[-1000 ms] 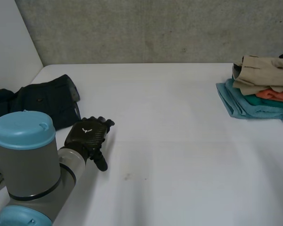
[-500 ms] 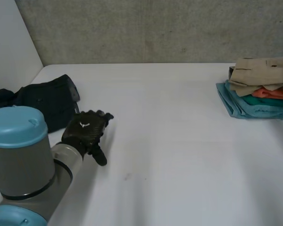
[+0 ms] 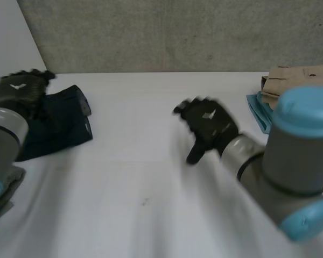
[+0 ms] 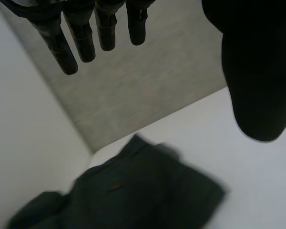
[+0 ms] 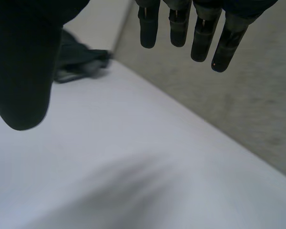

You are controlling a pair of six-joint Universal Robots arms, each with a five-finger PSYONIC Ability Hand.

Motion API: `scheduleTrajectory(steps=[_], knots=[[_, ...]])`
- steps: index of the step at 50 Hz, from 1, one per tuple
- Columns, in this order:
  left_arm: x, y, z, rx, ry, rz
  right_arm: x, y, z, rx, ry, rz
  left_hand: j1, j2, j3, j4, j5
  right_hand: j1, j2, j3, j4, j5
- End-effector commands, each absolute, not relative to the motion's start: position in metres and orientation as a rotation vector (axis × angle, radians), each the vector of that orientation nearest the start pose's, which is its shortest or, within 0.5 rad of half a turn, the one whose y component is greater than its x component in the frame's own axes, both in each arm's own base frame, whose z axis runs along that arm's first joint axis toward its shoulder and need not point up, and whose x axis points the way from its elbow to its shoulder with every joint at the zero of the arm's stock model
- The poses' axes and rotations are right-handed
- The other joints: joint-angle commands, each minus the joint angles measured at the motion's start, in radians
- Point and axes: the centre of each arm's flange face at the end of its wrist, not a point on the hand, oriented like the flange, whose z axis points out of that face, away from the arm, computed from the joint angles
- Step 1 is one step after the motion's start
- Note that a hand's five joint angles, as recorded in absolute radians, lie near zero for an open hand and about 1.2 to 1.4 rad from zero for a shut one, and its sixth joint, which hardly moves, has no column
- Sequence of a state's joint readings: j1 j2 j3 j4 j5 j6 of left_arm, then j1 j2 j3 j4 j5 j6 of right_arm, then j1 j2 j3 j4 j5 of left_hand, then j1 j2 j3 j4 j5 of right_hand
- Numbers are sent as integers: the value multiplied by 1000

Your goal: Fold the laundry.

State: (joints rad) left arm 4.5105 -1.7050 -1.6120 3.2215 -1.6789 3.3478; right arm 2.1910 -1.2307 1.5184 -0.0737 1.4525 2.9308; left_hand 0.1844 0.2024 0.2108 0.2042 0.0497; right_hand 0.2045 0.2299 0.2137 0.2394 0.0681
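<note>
A crumpled dark navy garment [image 3: 56,123] lies at the table's far left; in the left wrist view this dark garment [image 4: 133,191] sits below my fingers. My left hand [image 3: 19,91] hovers over the garment's left part, open, holding nothing, with straight fingers [image 4: 86,33] and the thumb [image 4: 255,71] spread apart. My right hand [image 3: 207,126] hangs above the middle of the table, open and empty, fingers [image 5: 181,24] straight. The dark garment [image 5: 78,59] lies far beyond its thumb [image 5: 24,62].
A stack of folded clothes [image 3: 293,86], beige on top of teal, sits at the far right behind my right arm [image 3: 290,161]. A grey wall [image 3: 167,32] closes the table's back and a white wall [image 3: 8,43] its left. Some grey cloth [image 3: 2,193] lies at the near left edge.
My left hand has swung from the table's near left back and left to above the dark garment. My right arm and hand have come in over the middle of the table.
</note>
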Motion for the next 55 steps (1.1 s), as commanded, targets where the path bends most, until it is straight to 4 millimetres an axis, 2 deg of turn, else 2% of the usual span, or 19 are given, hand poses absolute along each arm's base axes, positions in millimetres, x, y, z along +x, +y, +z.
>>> scheduleTrajectory(steps=[1,4,5,9,13,18,22,25,27,29,33,34,41,44,45,46,47,52,55], knots=[[-131,-367,231,370,2158,-1818,322,-179,184,-1116,1955,-1674,-6,-24,-33,-26,-46,-30,-55,-39,-65,-68],[-117,-384,221,392,2134,-1749,316,-175,175,-1173,1967,-1681,-3,-21,-30,-23,-43,-30,-55,-39,-65,-68],[-111,-393,210,416,2133,-1708,315,-174,173,-1186,1965,-1684,0,-18,-27,-20,-40,-30,-55,-39,-65,-68],[-103,-410,188,455,2139,-1636,311,-169,165,-1233,1962,-1692,0,-18,-27,-20,-40,-30,-55,-39,-65,-68],[-102,-420,169,474,2160,-1602,307,-164,161,-1242,1956,-1701,3,-15,-24,-17,-37,-30,-55,-39,-65,-68],[-103,-426,159,487,2175,-1597,305,-161,157,-1242,1955,-1703,64,46,38,44,24,-30,-55,-39,-65,-68],[-104,-433,151,508,2184,-1606,305,-162,156,-1239,1952,-1709,375,357,348,355,335,-30,-55,-39,-65,-68],[-104,-438,150,493,2173,-1612,305,-162,156,-1241,1952,-1710,1110,1092,1084,1090,1070,-30,-55,-39,-65,-68],[-110,-437,150,499,2180,-1624,305,-162,156,-1241,1949,-1714,1212,1194,1185,1192,1172,-30,-55,-39,-65,-68],[-114,-435,151,513,2183,-1633,305,-162,157,-1239,1948,-1718,1212,1194,1185,1192,1172,-30,-55,-39,-65,-68],[-146,-423,165,562,2191,-1706,304,-166,161,-1227,1949,-1741,1212,1194,1185,1192,1172,-30,-55,-39,-65,-68],[-163,-413,173,581,2205,-1752,303,-168,162,-1219,1953,-1749,1212,1194,1185,1192,1172,-30,-55,-39,-65,-68],[-215,-361,210,647,2300,-1904,289,-190,172,-1146,1997,-1817,1212,1194,1185,1192,1172,-30,-55,-39,-65,-68],[-245,-333,235,723,2292,-2063,287,-191,171,-1143,2004,-1815,1212,1194,1185,1192,1172,-30,-55,-39,-65,-68],[-244,-338,241,703,2256,-2105,286,-193,171,-1138,2011,-1816,1134,1116,1107,1114,1094,-30,-55,-39,-65,-68],[-242,-344,242,685,2237,-2117,285,-193,170,-1138,2015,-1814,883,865,857,863,843,-30,-55,-39,-65,-68],[-231,-363,234,651,2209,-2099,284,-194,170,-1135,2020,-1814,218,200,191,198,178,-30,-55,-39,-65,-68],[-204,-394,198,697,2211,-1913,285,-191,167,-1150,2012,-1789,71,53,45,51,31,-30,-55,-39,-65,-68],[-197,-402,181,730,2230,-1833,285,-190,166,-1156,2004,-1781,44,26,17,24,4,-30,-55,-39,-65,-68]])
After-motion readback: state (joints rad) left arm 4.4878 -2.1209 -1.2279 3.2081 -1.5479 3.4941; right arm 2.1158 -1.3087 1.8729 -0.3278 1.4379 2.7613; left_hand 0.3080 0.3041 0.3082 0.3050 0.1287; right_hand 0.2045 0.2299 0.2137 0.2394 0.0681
